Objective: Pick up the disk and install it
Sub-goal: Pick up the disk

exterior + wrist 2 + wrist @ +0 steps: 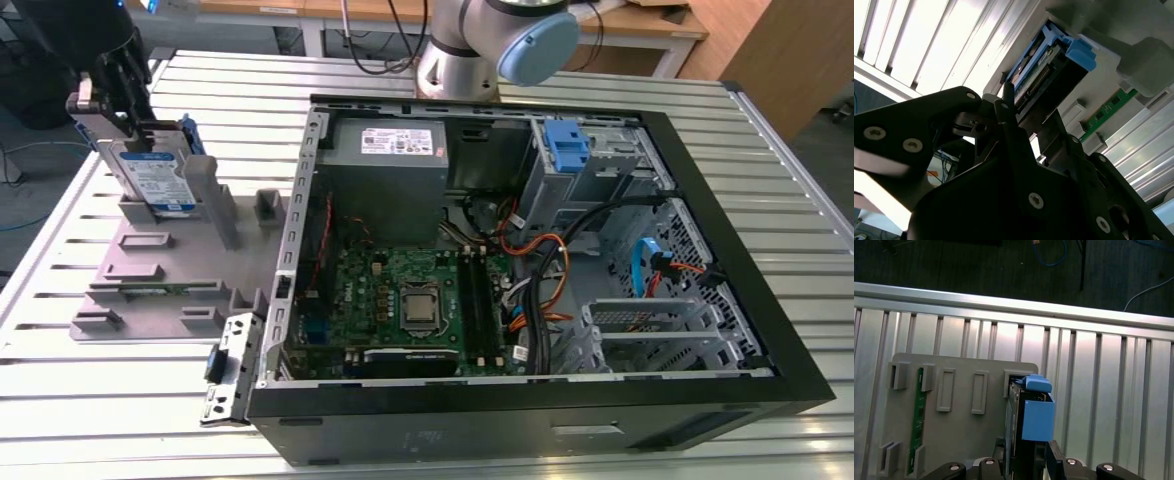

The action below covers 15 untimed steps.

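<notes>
Half the job at most. In the exterior view, my gripper clasps the disk upright over the grey fixture tray, at the exterior view's left, well apart from the open computer case. In the second wrist view my fingers flank the disk; in the first wrist view its blue rail faces up. I judge that installation has not yet begun.

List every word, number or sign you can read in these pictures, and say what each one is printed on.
None can be quoted as it reads.
Blue-and-white label on the disk: print too small to read.
White sticker on the power supply: lines of print, too small to read.
Motherboard: any markings too small to read.
In both wrist views no print can be read.
</notes>
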### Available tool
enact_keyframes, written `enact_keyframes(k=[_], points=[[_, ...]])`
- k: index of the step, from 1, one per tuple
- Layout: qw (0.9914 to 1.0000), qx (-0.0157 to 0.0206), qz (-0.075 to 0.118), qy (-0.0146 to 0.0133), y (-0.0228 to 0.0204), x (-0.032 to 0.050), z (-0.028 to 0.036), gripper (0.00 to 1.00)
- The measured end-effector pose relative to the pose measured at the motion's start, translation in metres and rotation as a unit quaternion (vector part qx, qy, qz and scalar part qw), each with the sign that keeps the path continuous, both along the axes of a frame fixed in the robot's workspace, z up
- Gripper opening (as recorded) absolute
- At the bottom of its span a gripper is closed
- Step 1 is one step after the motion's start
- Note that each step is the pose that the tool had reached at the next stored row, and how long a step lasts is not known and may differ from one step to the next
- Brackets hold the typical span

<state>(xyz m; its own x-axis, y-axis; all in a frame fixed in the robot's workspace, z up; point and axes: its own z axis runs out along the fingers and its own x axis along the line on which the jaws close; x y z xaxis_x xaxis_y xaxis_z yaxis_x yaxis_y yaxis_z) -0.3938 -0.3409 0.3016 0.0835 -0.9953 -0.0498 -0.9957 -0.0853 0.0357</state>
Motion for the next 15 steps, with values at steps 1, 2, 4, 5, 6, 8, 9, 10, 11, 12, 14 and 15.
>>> enact_keyframes(k=[1, 2, 4, 5, 6, 8, 9, 10, 11, 12, 14, 15], points=[[1.0, 0.0001, 0.0, -0.0001, 0.0, 0.0, -0.0008, 0.45], [1.0, 0.0, 0.0, 0.0, 0.0, 0.0, -0.0012, 0.45], [1.0, 0.0024, 0.0, 0.0003, -0.0001, 0.0, -0.0014, 0.45], [0.99997, 0.0076, 0.0, 0.0001, -0.0001, 0.0001, -0.0016, 0.45], [0.99992, 0.0124, 0.0, 0.0001, 0.0, 0.0, -0.0016, 0.45], [0.99991, 0.0134, 0.0, 0.0001, 0.0, 0.0, -0.0016, 0.45], [0.99991, 0.0134, 0.0, 0.0, 0.0, 0.0, -0.0017, 0.45], [0.99991, 0.0134, 0.0, 0.0001, -0.0002, 0.0, -0.0017, 0.45], [0.99992, 0.013, 0.0, 0.0001, -0.0005, 0.0001, -0.0018, 0.45], [0.99992, 0.0127, 0.0, 0.0, -0.0008, 0.0001, -0.0019, 0.45], [0.99993, 0.012, 0.0, 0.0001, -0.0014, 0.0, -0.0019, 0.45], [0.99993, 0.0117, 0.0, 0.0001, -0.0018, 0.0, -0.002, 0.45]])
